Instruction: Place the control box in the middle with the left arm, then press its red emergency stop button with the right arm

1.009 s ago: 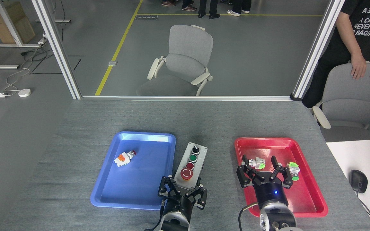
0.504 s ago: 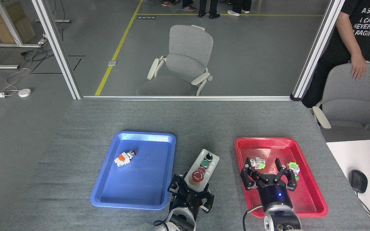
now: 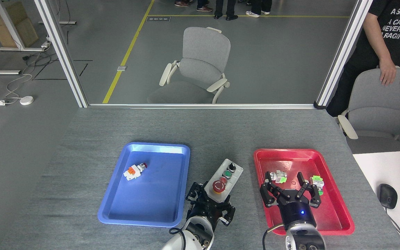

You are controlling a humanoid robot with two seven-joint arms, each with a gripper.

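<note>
Grey felt table [image 3: 221, 128] | blue tray [image 3: 116, 208] left | red tray [image 3: 339, 215] right

Single head view, down over table [image 3: 82, 156]

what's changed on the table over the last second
The left gripper, holding the near end of the control box, has carried it rightward from beside the blue tray toward the middle, its far end swinging right. The right gripper has drawn back slightly over the red tray. Everything else is unchanged.
</note>
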